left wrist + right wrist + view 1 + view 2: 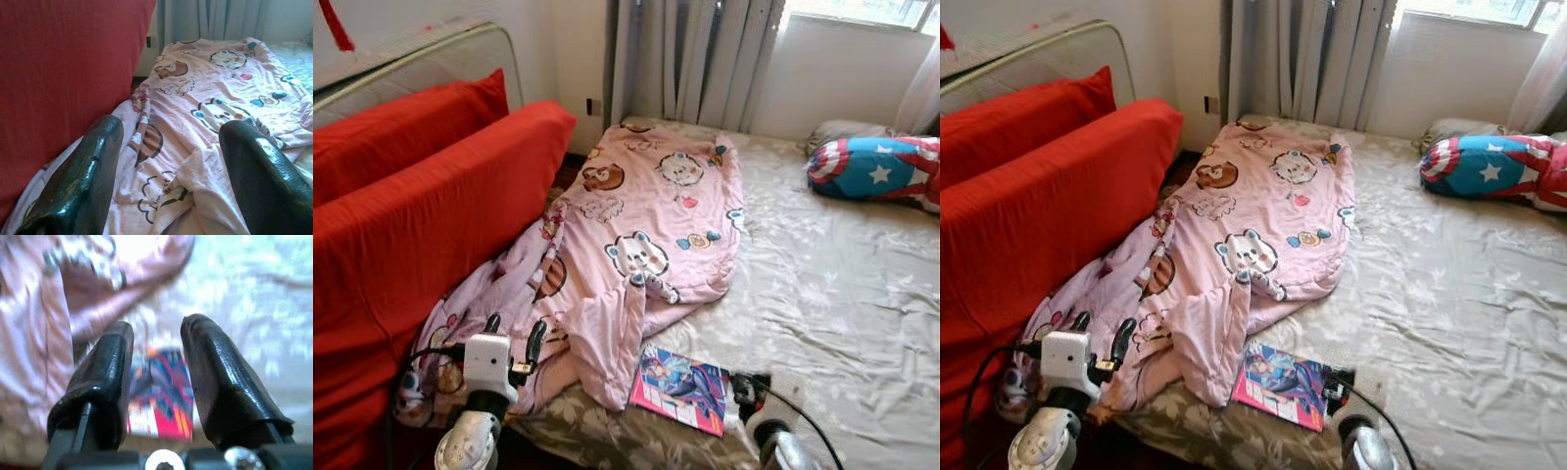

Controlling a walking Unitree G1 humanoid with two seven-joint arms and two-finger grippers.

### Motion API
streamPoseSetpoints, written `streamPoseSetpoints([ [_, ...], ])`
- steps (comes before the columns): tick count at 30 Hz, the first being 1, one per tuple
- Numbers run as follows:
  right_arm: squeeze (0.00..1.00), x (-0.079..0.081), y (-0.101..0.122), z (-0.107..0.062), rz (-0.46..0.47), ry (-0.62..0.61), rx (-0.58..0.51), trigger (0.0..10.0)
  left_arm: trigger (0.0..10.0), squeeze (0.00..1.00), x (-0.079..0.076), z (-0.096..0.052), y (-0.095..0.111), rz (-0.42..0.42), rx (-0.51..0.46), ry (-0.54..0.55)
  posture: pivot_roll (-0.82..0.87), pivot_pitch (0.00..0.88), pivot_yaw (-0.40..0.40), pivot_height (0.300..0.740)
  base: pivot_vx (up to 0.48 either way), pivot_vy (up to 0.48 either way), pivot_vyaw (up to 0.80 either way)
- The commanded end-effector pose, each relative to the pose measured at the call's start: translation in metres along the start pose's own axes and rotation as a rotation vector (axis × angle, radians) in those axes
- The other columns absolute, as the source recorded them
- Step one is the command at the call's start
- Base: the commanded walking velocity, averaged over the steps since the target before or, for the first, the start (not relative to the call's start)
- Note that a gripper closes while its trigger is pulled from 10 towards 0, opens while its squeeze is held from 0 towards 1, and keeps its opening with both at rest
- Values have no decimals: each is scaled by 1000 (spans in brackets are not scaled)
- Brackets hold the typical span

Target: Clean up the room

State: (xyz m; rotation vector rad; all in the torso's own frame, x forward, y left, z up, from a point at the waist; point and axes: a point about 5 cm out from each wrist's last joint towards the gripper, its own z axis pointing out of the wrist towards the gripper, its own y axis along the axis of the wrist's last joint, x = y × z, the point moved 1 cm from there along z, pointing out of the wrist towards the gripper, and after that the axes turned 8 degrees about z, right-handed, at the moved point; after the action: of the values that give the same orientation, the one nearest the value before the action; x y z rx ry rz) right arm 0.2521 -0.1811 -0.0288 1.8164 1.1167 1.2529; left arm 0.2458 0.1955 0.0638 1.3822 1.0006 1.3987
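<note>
Left gripper [512, 338]: nearest the head camera, raised at the bed's near corner, its two black fingers spread apart and holding nothing; it sits just over the crumpled end of the pink blanket [646, 225].
Right gripper [156, 377]: low at the bed's near edge, fingers parted and empty, aimed at the comic book [680, 389] lying just ahead of it.
Blanket: rumpled, strewn along the left half of the mattress [842, 294], one end spilling down against the red cushion [421, 245].
Farther off: star-and-stripe pillow [876, 171] by the window wall.
Progress: barely begun, I judge; blanket unfolded, book loose on the sheet, nothing gathered.
View differences: the right wrist view, blurred, lines the book up between its fingers; the left wrist view gives the blanket's cartoon prints close up.
</note>
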Motion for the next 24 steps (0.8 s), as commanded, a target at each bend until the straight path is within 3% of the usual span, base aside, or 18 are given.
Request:
streamPoseSetpoints([
  [1, 0, 0, 10, -2, -3, 10, -92, 10000, 10000, 0, -1, -1, 4, -12, 3, -19, 86, 0, -43, 740, 0, 0, 0],
  [9, 0, -3, 30, -24, -91, 28, -247, 10000, 10000, 0, 1, 0, 14, -59, 4, -18, 65, 0, -59, 740, 0, 0, 0],
  [12, 0, 9, 38, -16, -154, 72, -263, 10000, 10000, 0, 4, 7, 12, -76, 18, -31, 51, 0, -59, 740, 0, 0, 0],
  [16, 0, 21, 57, -13, -165, 110, -324, 10000, 10000, 0, 5, 10, 17, -87, 12, -37, 47, 0, -69, 740, 0, 0, 0],
  [24, 0, 20, 50, -14, -172, 41, -278, 10000, 10000, 0, 1, 12, 18, -114, 22, -10, 35, 0, -76, 740, 0, 0, 0],
])
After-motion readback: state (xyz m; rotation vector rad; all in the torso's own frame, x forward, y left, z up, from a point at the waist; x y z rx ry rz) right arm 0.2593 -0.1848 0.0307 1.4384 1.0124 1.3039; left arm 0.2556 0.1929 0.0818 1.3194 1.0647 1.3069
